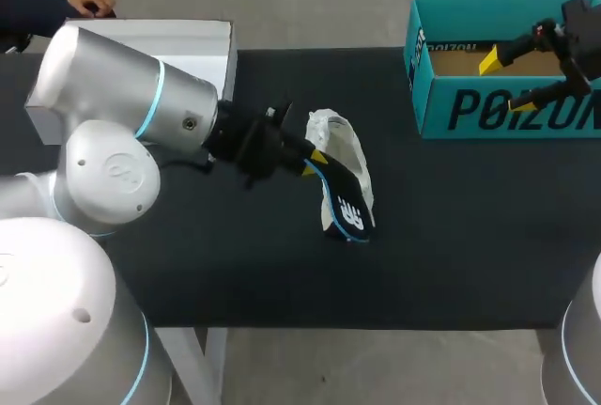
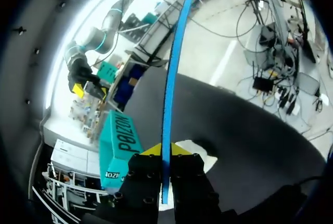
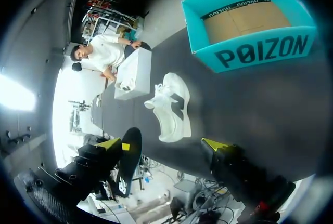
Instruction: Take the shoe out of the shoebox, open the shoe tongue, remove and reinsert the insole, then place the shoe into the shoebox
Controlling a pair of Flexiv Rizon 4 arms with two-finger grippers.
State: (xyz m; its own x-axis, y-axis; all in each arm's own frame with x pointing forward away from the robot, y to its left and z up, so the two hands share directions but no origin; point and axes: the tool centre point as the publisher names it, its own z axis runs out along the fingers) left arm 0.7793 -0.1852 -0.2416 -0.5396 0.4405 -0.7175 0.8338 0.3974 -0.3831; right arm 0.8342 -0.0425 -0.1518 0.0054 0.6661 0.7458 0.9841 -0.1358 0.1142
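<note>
the left tool (image 1: pixel 317 156) was closed on the plain end of a black insole (image 1: pixel 346 208) with a bright blue rim, one yellow-tipped finger pressed to each face. in the left wrist view the insole (image 2: pixel 171 78) showed edge-on as a thin blue line running straight out from between that tool's fingers (image 2: pixel 151 150). in the head view the insole hung over the near side of the white shoe (image 1: pixel 340 137), its printed end pointing toward the robot and hiding part of the shoe.

the shoe (image 3: pixel 171 107) lay on the black surface (image 1: pixel 451 236) about midway across it, its dark opening facing up and its tongue pulled out to one side. it sat between a white box (image 1: pixel 188 48) at the far left and the teal shoebox (image 1: pixel 470 109) at the far right, well apart from both.

the shoebox (image 3: pixel 250 26) stood open and upright, with brown cardboard showing on its floor.

the right tool (image 1: pixel 508 82) was held wide open and gripped nothing. in the head view it overlapped the shoebox's front wall, but the right wrist view put the shoebox and the shoe ahead of its spread fingers (image 3: pixel 214 144), touching neither. the left arm (image 1: pixel 122 114) came in from the left side, reaching to the middle of the surface.
</note>
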